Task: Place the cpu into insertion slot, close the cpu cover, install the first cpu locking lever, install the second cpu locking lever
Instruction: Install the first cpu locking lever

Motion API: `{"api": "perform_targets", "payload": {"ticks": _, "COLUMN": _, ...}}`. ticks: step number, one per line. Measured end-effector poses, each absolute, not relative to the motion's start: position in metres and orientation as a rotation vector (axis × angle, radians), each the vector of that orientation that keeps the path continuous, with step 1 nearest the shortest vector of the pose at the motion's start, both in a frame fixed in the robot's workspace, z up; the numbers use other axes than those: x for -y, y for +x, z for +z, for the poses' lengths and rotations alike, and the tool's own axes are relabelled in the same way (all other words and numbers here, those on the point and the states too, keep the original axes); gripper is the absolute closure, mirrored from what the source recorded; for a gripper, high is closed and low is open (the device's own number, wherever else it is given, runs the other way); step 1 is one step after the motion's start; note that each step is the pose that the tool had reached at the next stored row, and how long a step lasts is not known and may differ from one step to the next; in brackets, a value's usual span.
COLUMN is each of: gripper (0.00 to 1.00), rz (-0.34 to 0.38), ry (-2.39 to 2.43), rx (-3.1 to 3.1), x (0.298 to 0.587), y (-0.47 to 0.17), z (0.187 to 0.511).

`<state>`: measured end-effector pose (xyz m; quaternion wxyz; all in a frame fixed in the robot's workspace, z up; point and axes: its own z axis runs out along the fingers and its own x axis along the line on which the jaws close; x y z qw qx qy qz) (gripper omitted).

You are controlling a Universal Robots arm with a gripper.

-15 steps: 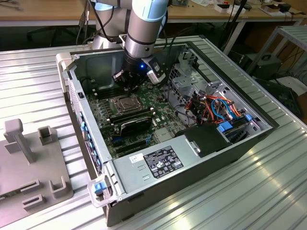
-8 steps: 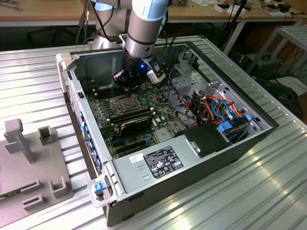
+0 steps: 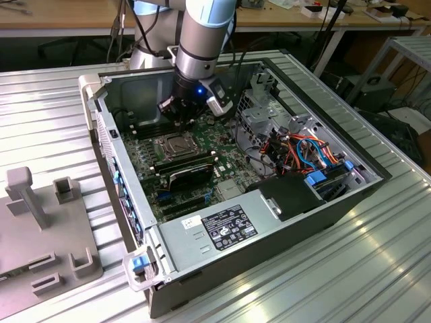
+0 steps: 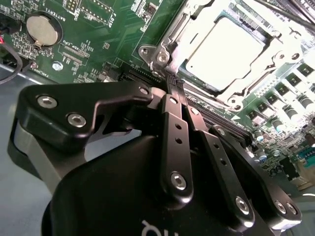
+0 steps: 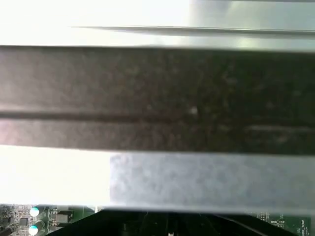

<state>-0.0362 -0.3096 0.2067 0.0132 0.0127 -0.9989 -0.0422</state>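
Evidently the cpu [image 4: 224,53] already lies seated in the insertion slot [image 3: 174,145], its pale metal top showing flat and square through the window of the cpu cover [image 4: 268,81], which appears folded down over it in the second wrist view. As a judgement, the chip is light, rigid and fragile: its smooth lid is slippery and its underside contacts tolerate no sideways drag, so it would be taken only by opposite edges and kept level. The cover is thin stamped metal, stiff in plane but easily bent, best pressed near its free edge rather than its hinge. A wire-like locking lever [image 4: 173,30] runs along one side of the socket; such levers are springy and call for a push near the free end. The tool [image 4: 178,88] hangs just beside a corner of the socket, its two black fingers drawn together tip to tip with nothing between them, the tips close above the board at the socket's edge; whether they touch the lever cannot be told. In the exterior view the arm [image 3: 205,33] reaches steeply down into the open computer case [image 3: 323,202], wrist nearly vertical, with the tool over the motherboard [image 3: 145,171] just beyond the socket. The case rests on a ribbed metal surface [image 3: 47,114].
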Motion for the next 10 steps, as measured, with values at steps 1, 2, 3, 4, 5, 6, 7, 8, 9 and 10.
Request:
{"api": "perform_targets", "payload": {"ticks": 1, "gripper": 0.89, "rz": -0.132, "ry": 0.04, "rx": 3.112, "x": 0.3096, "y": -0.0362, "z": 0.2072}}
{"api": "perform_targets", "payload": {"ticks": 2, "gripper": 0.89, "rz": -0.132, "ry": 0.04, "rx": 3.112, "x": 0.3096, "y": -0.0362, "z": 0.2074}}
{"api": "perform_targets", "payload": {"ticks": 3, "gripper": 0.89, "rz": -0.132, "ry": 0.039, "rx": 3.112, "x": 0.3097, "y": -0.0362, "z": 0.2075}}
{"api": "perform_targets", "payload": {"ticks": 4, "gripper": 0.89, "rz": -0.132, "ry": 0.039, "rx": 3.112, "x": 0.31, "y": -0.0363, "z": 0.2076}}
{"api": "perform_targets", "payload": {"ticks": 5, "gripper": 0.89, "rz": -0.132, "ry": 0.04, "rx": 3.112, "x": 0.3104, "y": -0.0362, "z": 0.2078}}
{"api": "perform_targets", "payload": {"ticks": 6, "gripper": 0.89, "rz": -0.132, "ry": 0.04, "rx": 3.112, "x": 0.3108, "y": -0.0362, "z": 0.2078}}
{"api": "perform_targets", "payload": {"ticks": 7, "gripper": 0.89, "rz": -0.132, "ry": 0.039, "rx": 3.112, "x": 0.3111, "y": -0.0362, "z": 0.2079}}
{"api": "perform_targets", "payload": {"ticks": 8, "gripper": 0.89, "rz": -0.132, "ry": 0.039, "rx": 3.112, "x": 0.3114, "y": -0.0362, "z": 0.2079}}
{"api": "perform_targets", "payload": {"ticks": 9, "gripper": 0.89, "rz": -0.132, "ry": 0.039, "rx": 3.112, "x": 0.3114, "y": -0.0362, "z": 0.2079}}
{"api": "perform_targets", "payload": {"ticks": 10, "gripper": 0.89, "rz": -0.132, "ry": 0.039, "rx": 3.112, "x": 0.3114, "y": -0.0362, "z": 0.2079}}
